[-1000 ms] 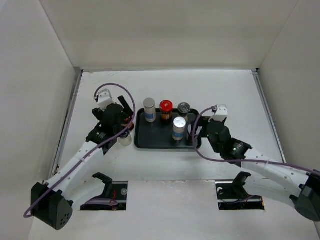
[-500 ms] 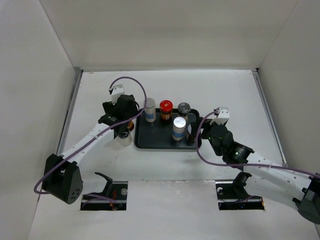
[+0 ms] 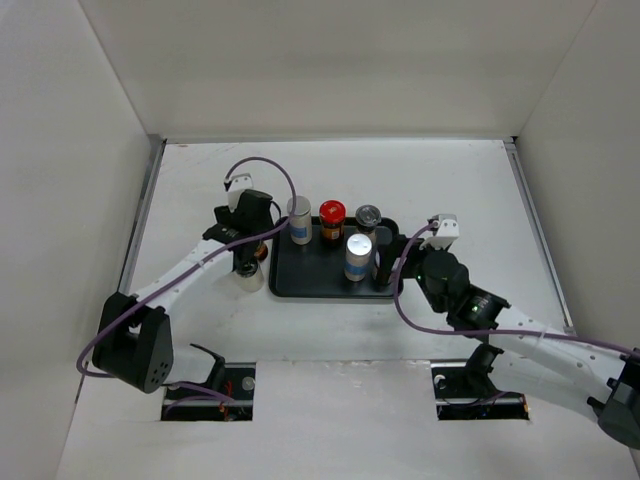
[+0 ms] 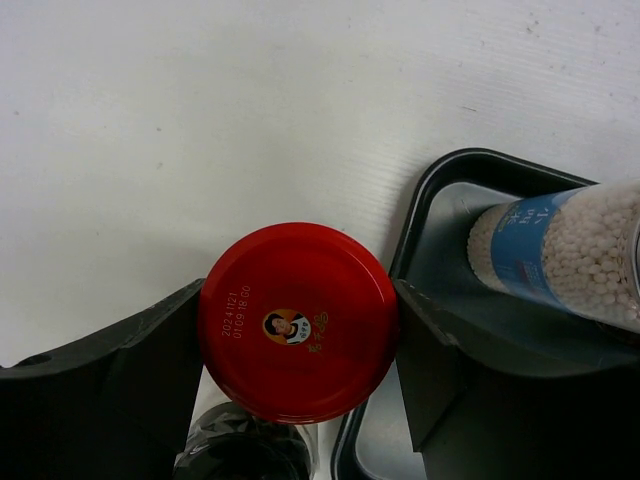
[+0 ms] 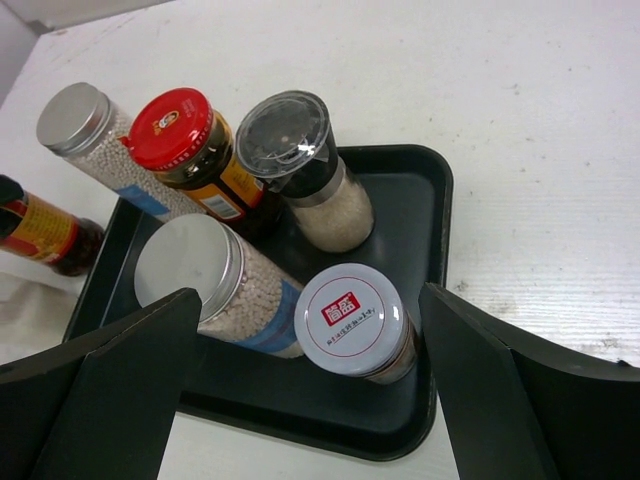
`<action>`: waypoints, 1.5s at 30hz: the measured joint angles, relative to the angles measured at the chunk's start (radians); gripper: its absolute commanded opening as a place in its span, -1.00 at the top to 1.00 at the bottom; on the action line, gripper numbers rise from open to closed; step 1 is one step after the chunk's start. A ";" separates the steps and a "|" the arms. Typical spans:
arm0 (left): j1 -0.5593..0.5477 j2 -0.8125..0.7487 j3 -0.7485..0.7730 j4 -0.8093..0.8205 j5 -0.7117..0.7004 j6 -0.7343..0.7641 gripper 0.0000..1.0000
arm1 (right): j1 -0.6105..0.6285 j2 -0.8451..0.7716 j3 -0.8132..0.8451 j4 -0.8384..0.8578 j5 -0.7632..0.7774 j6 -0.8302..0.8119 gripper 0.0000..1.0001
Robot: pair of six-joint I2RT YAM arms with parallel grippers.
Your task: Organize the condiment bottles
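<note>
White table (image 3: 450, 180) is being framed on three sides by pale walls (image 3: 330, 70), with a black tray (image 3: 310, 270) being shown at its middle.

Five of the condiment bottles are being carried upright on the tray. Along its far edge, from left to right, are being seen a silver-lidded blue-labelled jar (image 5: 75, 120), a trayed red-lidded jar (image 5: 170, 128) and a black-capped grinder (image 5: 290, 135). Nearer are being seen a second silver-lidded jar (image 5: 190, 268) and, to its right, a white-lidded jar (image 5: 352, 318) marked with a red logo.

The left gripper (image 4: 298, 300) is being pressed shut on the outer red-lidded jar (image 4: 297, 322), its fingers (image 4: 150, 370) being laid against both sides of the lid. That jar is being kept upright on the bare table, just left of the tray's far left corner. A clear jar (image 3: 248, 278) with a dark cap is being shown on the table just near of it, partly hidden by the gripper in the left wrist view.

The right gripper (image 5: 308, 292) is being held spread wide over the tray's near right corner. The white-lidded jar is being bracketed between its fingers, with a clear gap on the left side and the right finger close by. Nothing is being pinched.
</note>
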 measured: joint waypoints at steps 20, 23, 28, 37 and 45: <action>-0.030 -0.088 0.171 -0.041 0.010 0.064 0.33 | 0.000 0.002 -0.008 0.013 -0.013 0.000 -0.97; -0.056 -0.130 0.209 -0.079 0.004 0.083 0.33 | 0.000 0.002 -0.010 0.015 -0.013 0.000 -0.97; -0.153 -0.189 0.261 -0.137 -0.020 0.101 0.33 | -0.001 -0.006 -0.014 0.018 -0.013 0.000 -0.96; -0.397 -0.195 0.240 -0.167 -0.023 0.047 0.32 | -0.034 -0.085 -0.026 0.019 -0.013 0.001 -0.96; -0.447 -0.071 0.146 -0.080 -0.016 0.014 0.31 | -0.064 -0.122 -0.050 0.017 -0.013 0.009 -0.96</action>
